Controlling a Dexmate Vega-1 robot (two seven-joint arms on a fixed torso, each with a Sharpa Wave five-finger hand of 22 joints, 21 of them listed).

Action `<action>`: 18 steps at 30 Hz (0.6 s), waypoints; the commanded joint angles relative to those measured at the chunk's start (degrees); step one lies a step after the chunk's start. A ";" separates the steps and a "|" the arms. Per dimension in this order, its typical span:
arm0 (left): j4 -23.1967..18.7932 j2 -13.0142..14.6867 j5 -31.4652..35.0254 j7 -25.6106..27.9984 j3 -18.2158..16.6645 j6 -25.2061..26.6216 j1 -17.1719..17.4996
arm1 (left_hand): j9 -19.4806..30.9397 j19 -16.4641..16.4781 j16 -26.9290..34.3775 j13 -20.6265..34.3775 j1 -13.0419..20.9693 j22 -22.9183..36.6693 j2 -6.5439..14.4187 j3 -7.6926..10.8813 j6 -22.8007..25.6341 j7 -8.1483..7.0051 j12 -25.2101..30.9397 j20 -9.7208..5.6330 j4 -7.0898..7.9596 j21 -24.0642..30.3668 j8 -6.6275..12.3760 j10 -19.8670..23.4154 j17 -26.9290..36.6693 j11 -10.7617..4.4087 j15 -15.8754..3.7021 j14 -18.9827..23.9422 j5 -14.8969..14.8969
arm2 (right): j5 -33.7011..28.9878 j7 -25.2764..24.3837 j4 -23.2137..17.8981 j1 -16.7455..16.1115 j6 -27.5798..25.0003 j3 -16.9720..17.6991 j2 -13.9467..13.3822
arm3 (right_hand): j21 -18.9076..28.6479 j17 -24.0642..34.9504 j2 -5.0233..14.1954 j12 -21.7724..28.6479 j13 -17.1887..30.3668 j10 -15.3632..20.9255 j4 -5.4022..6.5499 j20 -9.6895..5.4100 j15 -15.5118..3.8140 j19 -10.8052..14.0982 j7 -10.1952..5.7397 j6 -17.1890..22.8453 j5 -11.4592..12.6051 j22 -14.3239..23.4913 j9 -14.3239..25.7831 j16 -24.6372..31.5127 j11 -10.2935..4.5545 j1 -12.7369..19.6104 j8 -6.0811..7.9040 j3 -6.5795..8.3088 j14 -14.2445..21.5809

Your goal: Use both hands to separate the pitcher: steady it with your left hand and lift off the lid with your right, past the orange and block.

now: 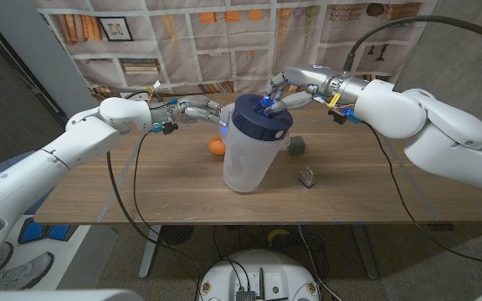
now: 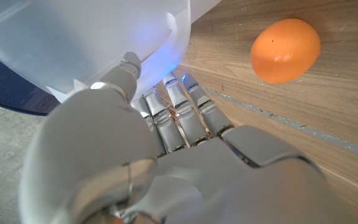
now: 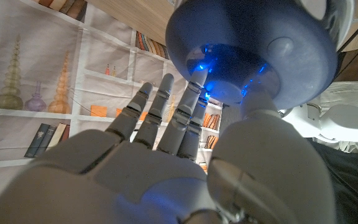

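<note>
Pitcher [image 1: 245, 159] of frosted, translucent plastic stands upright on the wooden table [image 1: 141, 188], a tall rounded body that narrows slightly toward its base. A dark navy lid [image 1: 260, 116], smooth and domed with a raised round knob, sits on the pitcher's mouth. The right hand [image 1: 289, 92] comes over the pitcher from behind and to the right; in the right wrist view its fingers [image 3: 194, 93] reach onto the lid's top and its thumb presses the lid's knob, lit by a blue glow, so it grips the lid. The left hand [image 1: 199, 113] reaches to the pitcher's upper left wall; in the left wrist view its metal-jointed fingers [image 2: 173, 102] lie against the cloudy plastic, though whether they truly close around the pitcher I cannot tell. A smooth, egg-shaped orange [image 1: 216, 146] lies just beside the pitcher on its left, partly hidden behind it. A small grey block [image 1: 296, 147] sits to the pitcher's right, and a lumpy grey object [image 1: 306, 176] lies near it, closer to the table's front edge.
</note>
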 commanded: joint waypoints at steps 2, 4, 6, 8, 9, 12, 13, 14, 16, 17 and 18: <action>-0.30 -0.16 0.02 0.74 0.01 0.22 0.28 | 0.27 0.49 0.20 0.10 1.02 0.24 1.66 0.39 2.40 1.81 0.21 -8.30 0.40 -0.09 0.17 0.94 -0.02 -0.62 -6.73 0.32 0.38 | 0.61 -0.12 -0.34 -0.30 0.28 1.14 -0.93 | 0.25 -0.05 6.13 -0.13 0.07 1.26 0.18 0.21 -8.39 0.43 -6.59 7.46 0.38 0.25 0.14 -0.10 -0.61 4.29 0.36 0.26 0.44; -0.20 -0.36 -0.47 0.98 -0.19 0.13 0.58 | 0.27 0.47 0.17 0.10 1.01 0.24 1.63 0.39 2.43 1.81 0.19 -8.31 0.39 -0.10 0.18 0.90 -0.03 -0.62 -6.72 0.27 0.38 | 0.62 -0.34 -0.50 -0.54 0.22 1.41 -1.09 | 0.25 -0.04 6.14 -0.15 0.08 1.27 0.19 0.22 -8.39 0.43 -6.59 7.48 0.38 0.25 0.14 -0.09 -0.61 4.30 0.35 0.24 0.46; -0.32 -0.24 -0.33 1.28 -0.23 0.19 0.74 | 0.27 0.45 0.17 0.10 1.03 0.24 1.61 0.39 2.35 1.72 0.18 -8.32 0.37 -0.11 0.15 0.86 -0.03 -0.62 -6.75 0.25 0.38 | 0.68 -0.54 -0.66 -0.77 0.19 1.66 -1.20 | 0.24 -0.02 6.11 -0.18 0.09 1.28 0.17 0.23 -8.40 0.43 -6.59 7.50 0.38 0.25 0.14 -0.08 -0.62 4.34 0.33 0.21 0.47; -0.45 -0.12 -0.25 1.50 -0.23 0.34 0.88 | 0.27 0.46 0.15 0.11 1.00 0.24 1.52 0.33 2.34 1.70 0.18 -8.31 0.37 -0.11 0.15 0.85 -0.03 -0.62 -6.71 0.20 0.37 | 0.65 -0.60 -0.84 -0.87 0.15 1.84 -1.36 | 0.23 -0.01 6.13 -0.23 0.07 1.27 0.18 0.24 -8.40 0.40 -6.59 7.53 0.39 0.25 0.14 -0.07 -0.62 4.34 0.32 0.20 0.50; -0.53 -0.07 -0.29 1.57 -0.24 0.48 0.95 | 0.27 0.45 0.18 0.11 1.01 0.24 1.56 0.34 2.32 1.66 0.19 -8.31 0.38 -0.11 0.14 0.87 -0.01 -0.61 -6.75 0.24 0.37 | 0.65 -0.66 -0.91 -0.92 0.12 1.91 -1.40 | 0.22 0.00 6.14 -0.23 0.09 1.29 0.18 0.27 -8.41 0.41 -6.59 7.54 0.39 0.25 0.14 -0.05 -0.62 4.36 0.32 0.19 0.52; -0.61 -0.10 -0.48 1.75 -0.31 0.50 1.18 | 0.27 0.44 0.19 0.11 1.06 0.24 1.54 0.33 2.28 1.71 0.19 -8.31 0.34 -0.11 0.13 0.87 -0.01 -0.61 -6.79 0.22 0.38 | 0.79 -0.54 -1.06 -0.85 0.23 2.09 -1.57 | 0.21 -0.02 6.15 -0.24 0.12 1.32 0.20 0.25 -8.39 0.39 -6.58 7.55 0.39 0.25 0.13 -0.11 -0.63 4.37 0.29 0.19 0.52; -0.59 -0.14 -0.54 1.82 -0.36 0.36 1.29 | 0.27 0.44 0.18 0.11 1.06 0.24 1.54 0.33 2.25 1.69 0.19 -8.31 0.35 -0.11 0.12 0.86 -0.01 -0.61 -6.77 0.21 0.38 | 0.60 -0.56 -1.22 -0.85 0.09 2.09 -1.64 | 0.21 0.00 6.14 -0.26 0.12 1.32 0.20 0.26 -8.40 0.38 -6.58 7.55 0.39 0.25 0.13 -0.07 -0.63 4.38 0.27 0.17 0.55; -0.69 -0.09 -0.47 1.98 -0.37 0.41 1.36 | 0.27 0.44 0.17 0.11 1.05 0.24 1.55 0.34 2.17 1.72 0.16 -8.31 0.36 -0.11 0.09 0.79 -0.01 -0.62 -6.74 0.19 0.38 | 0.49 -0.62 -1.35 -0.88 -0.01 2.13 -1.68 | 0.20 -0.02 6.15 -0.26 0.14 1.34 0.21 0.26 -8.38 0.36 -6.58 7.55 0.39 0.25 0.13 -0.12 -0.63 4.37 0.26 0.18 0.53; -0.84 -0.01 -0.40 2.25 -0.38 0.57 1.51 | 0.27 0.43 0.17 0.11 1.05 0.24 1.57 0.35 2.14 1.73 0.14 -8.31 0.37 -0.12 0.08 0.73 -0.02 -0.62 -6.73 0.18 0.38 | 0.61 -0.84 -1.47 -1.06 0.09 2.45 -1.74 | 0.19 -0.02 6.16 -0.31 0.14 1.34 0.21 0.29 -8.38 0.35 -6.59 7.57 0.40 0.25 0.13 -0.13 -0.62 4.40 0.23 0.16 0.55; -0.89 -0.01 -0.41 2.43 -0.41 0.57 1.65 | 0.27 0.43 0.16 0.11 1.03 0.24 1.58 0.36 2.09 1.67 0.12 -8.31 0.39 -0.12 0.06 0.68 -0.02 -0.63 -6.70 0.16 0.38 | 0.68 -0.92 -1.54 -1.15 0.14 2.63 -1.80 | 0.18 -0.02 6.12 -0.33 0.14 1.34 0.21 0.30 -8.36 0.34 -6.59 7.57 0.39 0.25 0.13 -0.14 -0.62 4.39 0.23 0.14 0.54; -0.91 0.00 -0.38 2.54 -0.41 0.55 1.76 | 0.27 0.42 0.10 0.11 0.99 0.24 1.50 0.33 2.09 1.62 0.10 -8.31 0.39 -0.12 0.06 0.62 -0.05 -0.63 -6.65 0.06 0.37 | 0.74 -0.99 -1.61 -1.23 0.18 2.82 -1.87 | 0.18 0.00 6.10 -0.39 0.10 1.30 0.19 0.33 -8.38 0.34 -6.59 7.60 0.40 0.25 0.13 -0.13 -0.62 4.42 0.22 0.12 0.53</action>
